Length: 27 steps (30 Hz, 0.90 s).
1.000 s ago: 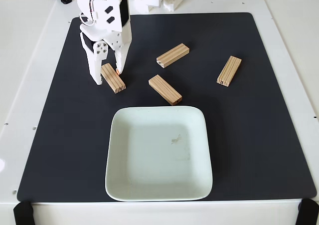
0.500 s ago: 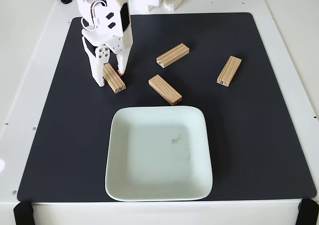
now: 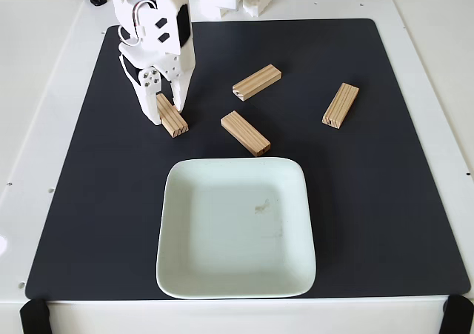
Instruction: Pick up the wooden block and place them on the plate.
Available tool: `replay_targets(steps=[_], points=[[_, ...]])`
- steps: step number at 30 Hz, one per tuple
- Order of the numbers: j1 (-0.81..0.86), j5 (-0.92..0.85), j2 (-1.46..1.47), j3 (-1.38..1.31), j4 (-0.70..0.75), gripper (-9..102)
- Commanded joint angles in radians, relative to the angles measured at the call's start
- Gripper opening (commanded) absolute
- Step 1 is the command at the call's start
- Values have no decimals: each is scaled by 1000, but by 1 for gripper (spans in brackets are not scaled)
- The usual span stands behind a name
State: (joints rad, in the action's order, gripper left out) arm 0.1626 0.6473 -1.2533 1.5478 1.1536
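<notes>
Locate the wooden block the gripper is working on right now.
In the fixed view it lies on the black mat, upper left, between the gripper's fingers, left of the middle block and above the plate's left corner.

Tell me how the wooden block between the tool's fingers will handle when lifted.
The wooden block looks solid, so probably stiff and light. Its flat sides suit the tool and should not roll. Gripped near one end, it may tilt.
</notes>
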Motion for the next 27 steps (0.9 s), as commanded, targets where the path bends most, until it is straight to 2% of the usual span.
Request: replay_targets(steps=[1,5,10,13,16,18,23,27], points=[[-3,9,-49,-14,-8,0],[-46,-15,-356,-14,3,0],[-181,-256,-816,6,3,0],[-229,-331,-910,64,-9,0],[-242,-379,-888,57,-14,0],[-244,-407,-833,26,-66,0],[-245,-411,-586,-153,-359,0],[-288,-454,-347,-336,-537,0]])
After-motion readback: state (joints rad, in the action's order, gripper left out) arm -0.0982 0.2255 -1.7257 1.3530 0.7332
